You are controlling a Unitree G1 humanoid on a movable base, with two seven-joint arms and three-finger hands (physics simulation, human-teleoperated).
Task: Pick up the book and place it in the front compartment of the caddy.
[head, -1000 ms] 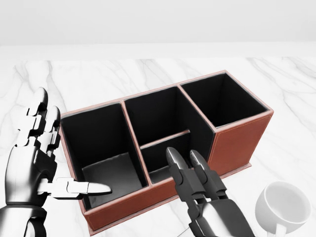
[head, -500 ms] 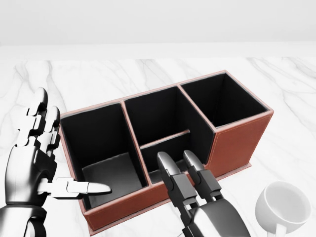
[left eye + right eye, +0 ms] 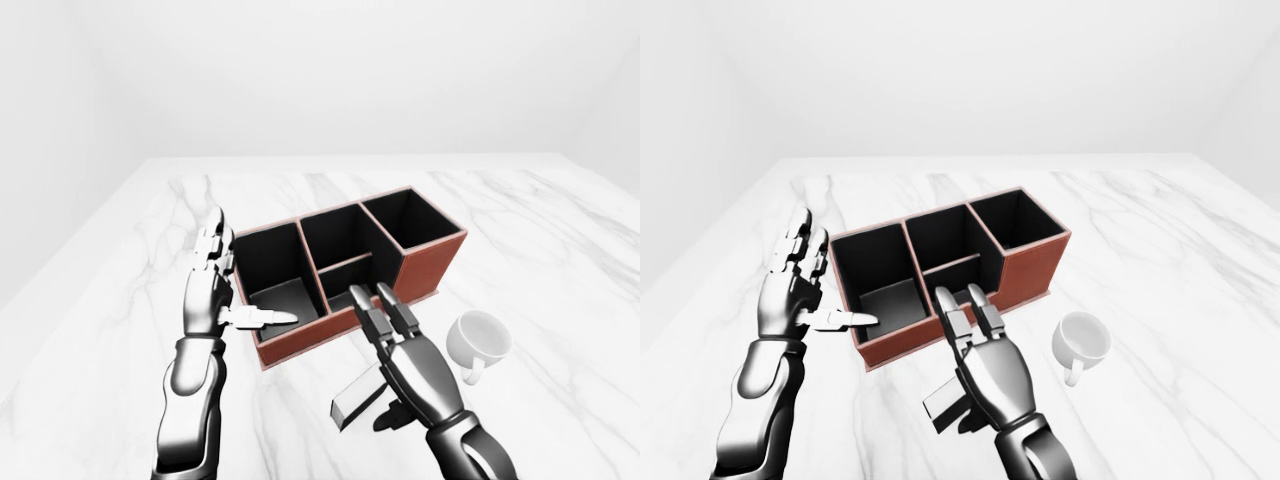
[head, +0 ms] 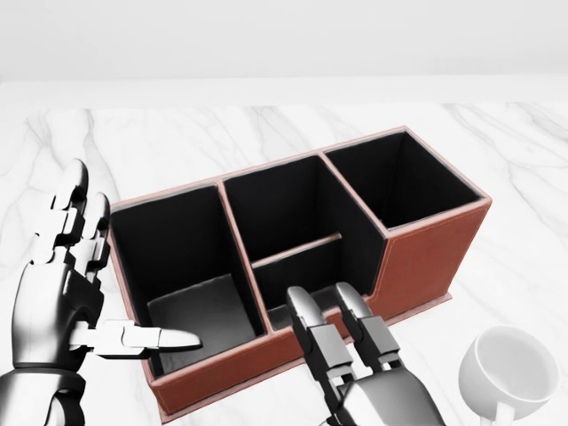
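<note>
The white book [image 3: 357,396] lies tilted on the marble below the open, red-brown caddy [image 3: 425,268].

A white mug [image 3: 480,340] is standing upright on the white marble counter [image 3: 560,250], its open mouth showing and its handle pointing toward the bottom of the left-eye view. It is sitting toward the counter's right side, well in from the edge. Grey veins are running across the counter's surface. A plain pale wall [image 3: 330,70] is rising beyond the counter's far edge.
</note>
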